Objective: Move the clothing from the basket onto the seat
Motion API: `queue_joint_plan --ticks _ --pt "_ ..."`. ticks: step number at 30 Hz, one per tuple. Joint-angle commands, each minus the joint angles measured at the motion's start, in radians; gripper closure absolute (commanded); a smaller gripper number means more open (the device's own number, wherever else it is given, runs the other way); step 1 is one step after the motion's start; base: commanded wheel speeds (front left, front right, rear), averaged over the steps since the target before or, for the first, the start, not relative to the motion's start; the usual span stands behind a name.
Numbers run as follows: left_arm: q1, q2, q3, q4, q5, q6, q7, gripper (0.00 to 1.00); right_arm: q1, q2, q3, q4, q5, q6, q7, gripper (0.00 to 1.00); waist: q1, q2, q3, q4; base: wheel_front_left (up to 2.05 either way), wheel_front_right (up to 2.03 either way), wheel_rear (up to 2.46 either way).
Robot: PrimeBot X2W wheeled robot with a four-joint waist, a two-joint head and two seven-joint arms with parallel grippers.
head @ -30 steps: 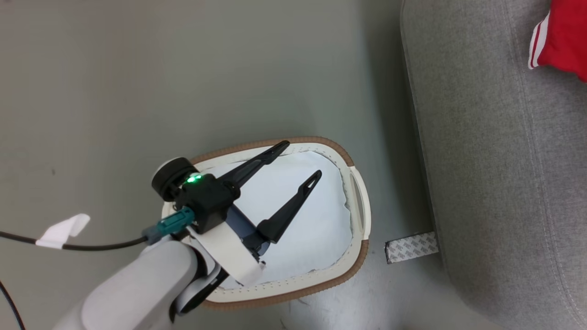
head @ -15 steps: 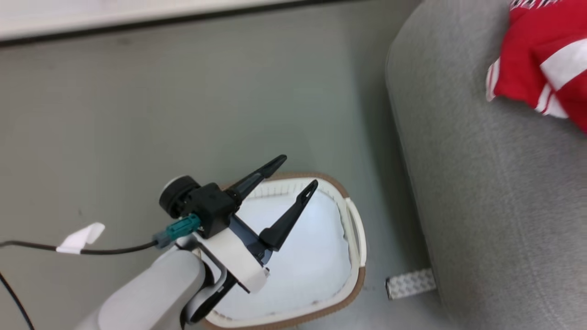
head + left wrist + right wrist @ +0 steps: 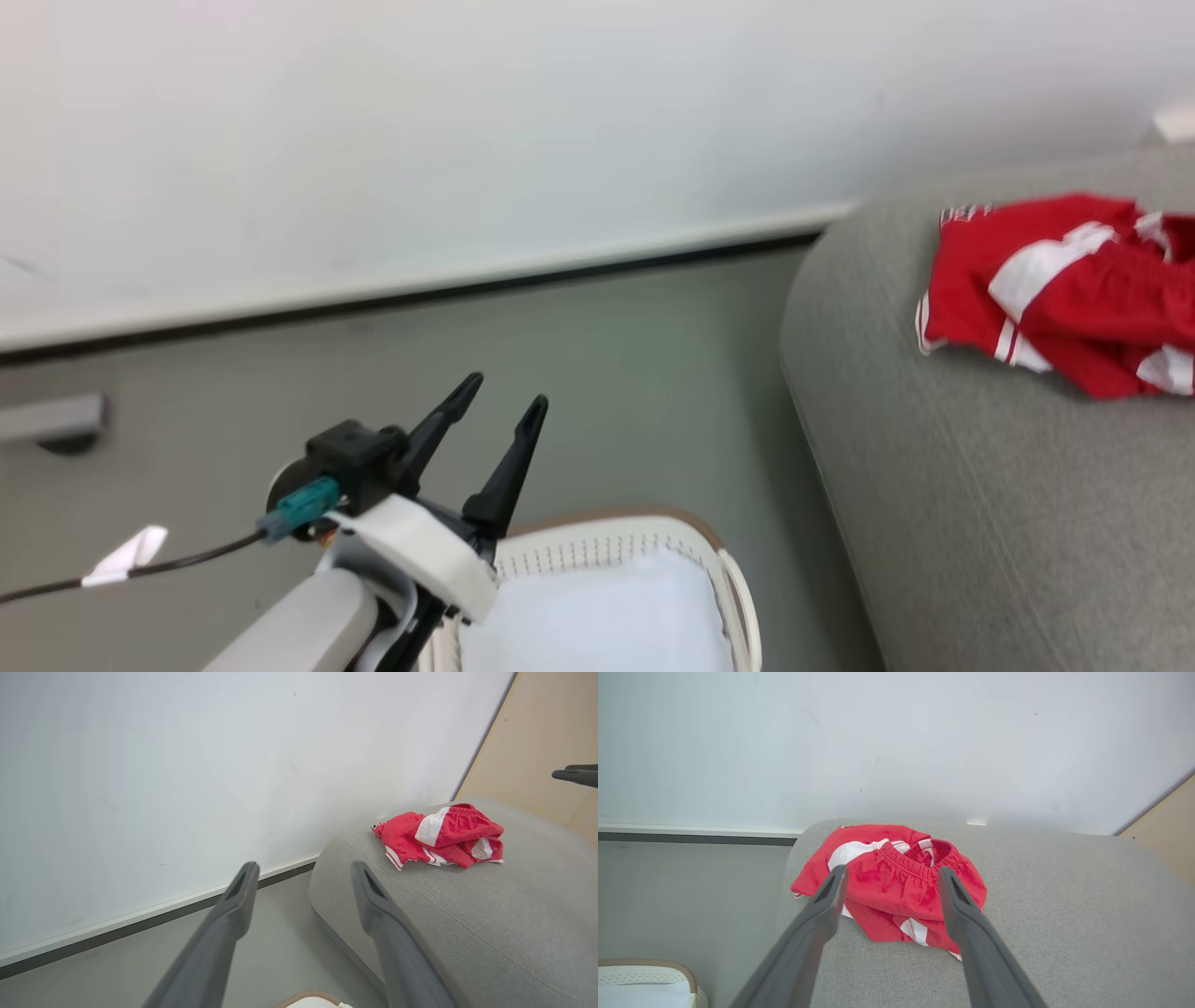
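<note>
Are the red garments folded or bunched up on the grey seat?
Bunched up: the red-and-white sports garments lie in a crumpled heap on the grey fabric seat.

Clothing point(image 3: 1046, 280): bright red, white panels, thin white stripes at the edges. Seat point(image 3: 980, 523): plain mid-grey woven fabric. Basket point(image 3: 607, 551): cream-white, rows of small holes, brown rim. Cloth point(image 3: 597, 625): plain white. Floor point(image 3: 607, 373): grey-green. Wall point(image 3: 467, 140): off-white. Left gripper point(image 3: 505, 392): black fingers. Connector point(image 3: 301, 504): teal. Cable point(image 3: 205, 558): black, white tag point(image 3: 121, 555).
</note>
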Motion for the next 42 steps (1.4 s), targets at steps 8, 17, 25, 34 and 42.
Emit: queue_joint_plan --ticks 8,17,25,34,42 --pt "0.129 -0.012 0.143 0.003 -0.031 0.044 -0.001 0.00 0.121 0.059 0.011 -0.118 0.126 -0.002 -0.218 0.00 0.0003 0.0000 -0.150 0.092 0.00 0.00 0.00" --pt "0.285 -0.067 0.392 -0.046 0.049 0.046 -0.002 0.00 0.248 0.240 0.044 -0.104 0.075 -0.002 -0.476 0.00 0.0003 0.0000 -0.158 0.128 0.00 0.00 0.00" --pt "0.414 -0.171 0.604 -0.042 0.179 -0.026 -0.002 0.00 0.374 0.347 0.122 -0.057 -0.007 -0.002 -0.678 0.00 0.0003 0.0000 -0.170 0.136 0.00 0.00 0.00" --pt "0.494 -0.275 0.734 -0.014 0.320 -0.119 -0.002 0.00 0.423 0.422 0.134 -0.002 -0.057 -0.002 -0.741 0.00 0.0003 0.0000 -0.171 0.129 0.00 0.00 0.00" --pt "0.487 -0.326 0.788 0.007 0.377 -0.158 -0.002 0.00 0.409 0.448 0.134 -0.007 -0.089 -0.003 -0.740 0.00 0.0003 0.0000 -0.172 0.128 0.00 0.00 0.00"
